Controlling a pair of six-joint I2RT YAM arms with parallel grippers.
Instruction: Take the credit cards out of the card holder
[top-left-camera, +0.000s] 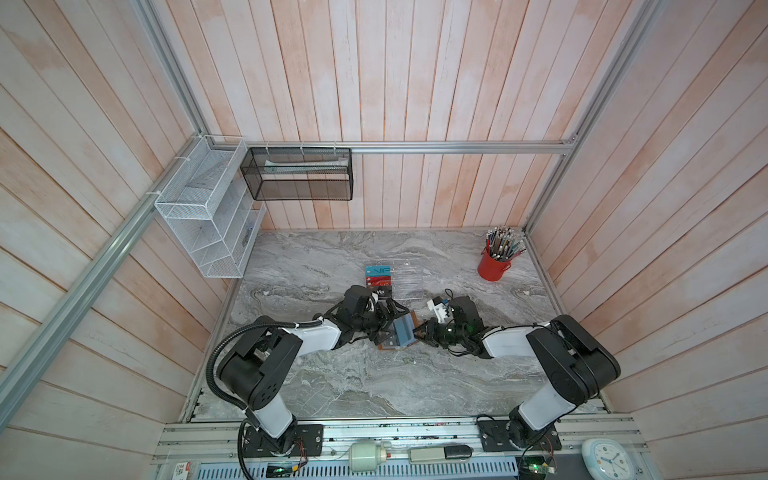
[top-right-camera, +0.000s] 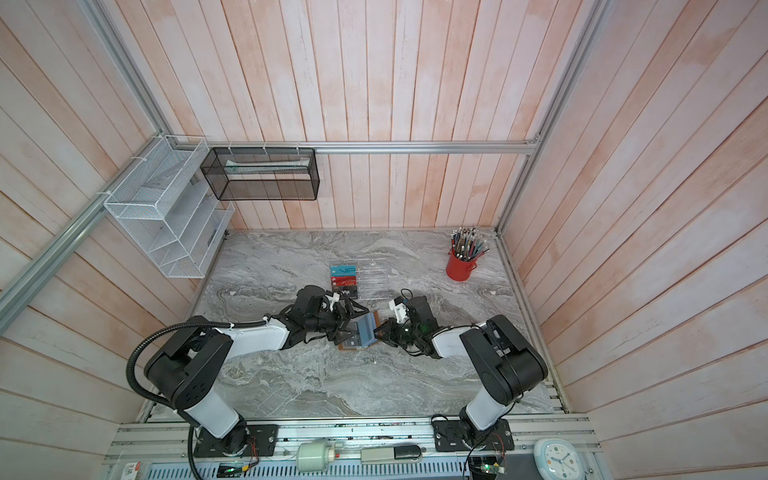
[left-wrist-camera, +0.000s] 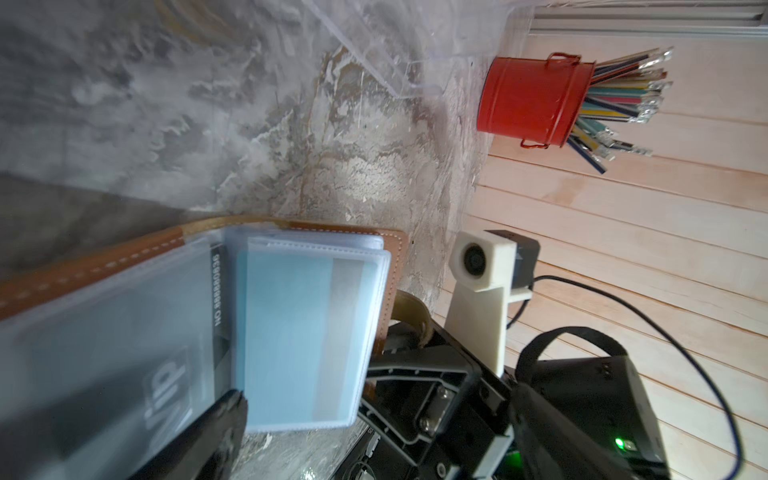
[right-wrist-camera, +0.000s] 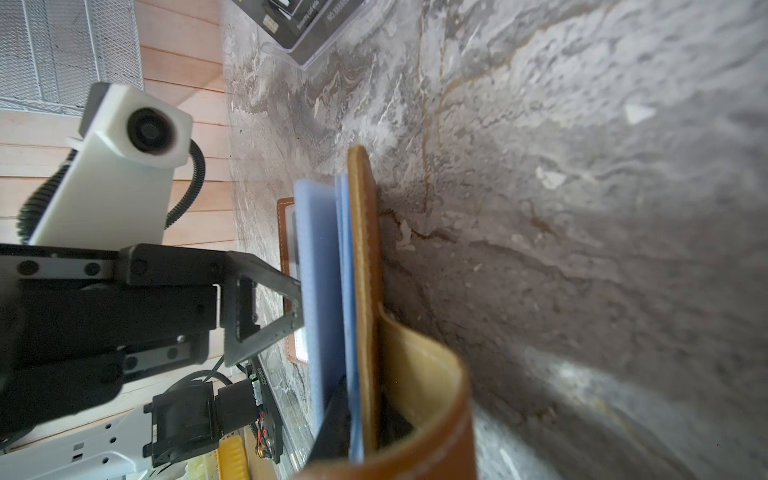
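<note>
– Just on the near side of the clear acrylic rack (top-left-camera: 409, 278), close to it, the card holder (top-left-camera: 402, 330) lies open on the marble table (top-left-camera: 374, 386) with its plastic sleeves fanned upward. Three cards (top-left-camera: 379, 279) already sit in that rack.

– And what is left inside?

– A black VIP card (left-wrist-camera: 166, 374) lies flat under one sleeve. A teal card (left-wrist-camera: 286, 332) is in the leaf raised beside it.

– How will they handle?

– I'd judge the cards light, stiff and slick. The sleeves look soft and clingy, so a pulled card may drag its leaf, and the light holder with it, unless the leather is pinned down. The best hold is the card's short edge at the sleeve's mouth, pinched flat across both faces. I can't tell which edge that mouth is on.

– And the arms?

– Both reach in low with wrists rolled onto their sides, and they meet at the holder from opposite ends. The left gripper (top-left-camera: 390, 325) stands wide and holds nothing, with one finger (left-wrist-camera: 220, 419) low over the black card's sleeve. The right gripper (top-left-camera: 420, 331) is at the strap end with its jaws narrow. One finger (right-wrist-camera: 332, 415) sits between the blue leaves. The other seems to be behind the leather cover, where the snap strap (right-wrist-camera: 419, 374) curls. I cannot tell whether they clamp or sit slack.
</note>
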